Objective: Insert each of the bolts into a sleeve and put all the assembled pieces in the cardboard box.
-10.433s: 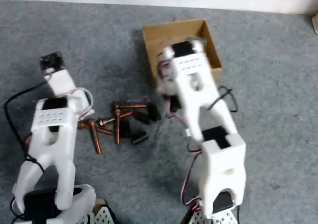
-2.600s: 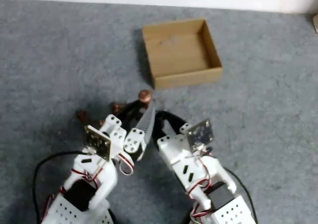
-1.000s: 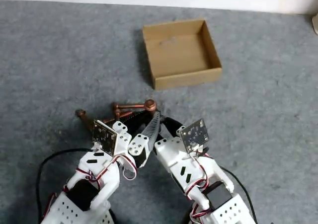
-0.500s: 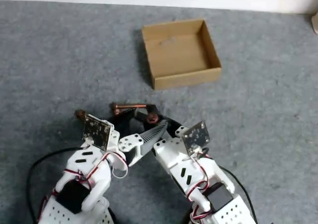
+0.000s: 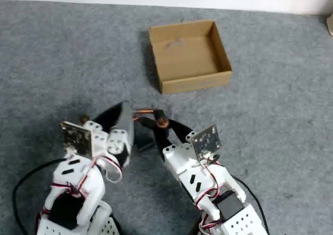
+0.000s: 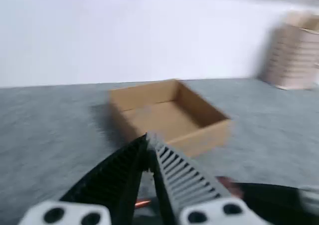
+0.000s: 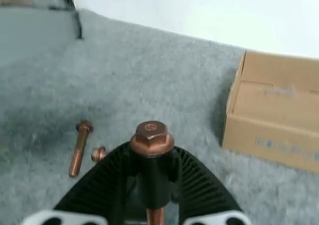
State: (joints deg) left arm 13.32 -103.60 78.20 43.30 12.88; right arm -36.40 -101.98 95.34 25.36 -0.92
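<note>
My right gripper [image 5: 162, 127] [image 7: 151, 157] is shut on a black sleeve [image 7: 152, 181] with a copper bolt [image 5: 162, 122] [image 7: 152, 137] standing in it, head up. My left gripper [image 5: 124, 108] [image 6: 148, 141] sits just left of it, raised off the carpet, shut with nothing between its fingers. The open cardboard box [image 5: 190, 77] [image 6: 197, 137] [image 7: 279, 122] stands beyond both grippers, nothing showing inside it. Loose bolts [image 5: 144, 111] [image 7: 79, 147] lie on the carpet between the grippers and to their left.
Grey carpet [image 5: 270, 104] covers the table, with bare room right of the box and at the far left. A white wall runs along the back. A pale ribbed stack [image 6: 294, 55] stands far off, past the box, in the left wrist view.
My left gripper has drawn away leftward from the bolt and sleeve that it met a second ago, and has risen. The right gripper keeps hold of the sleeved bolt, almost still.
</note>
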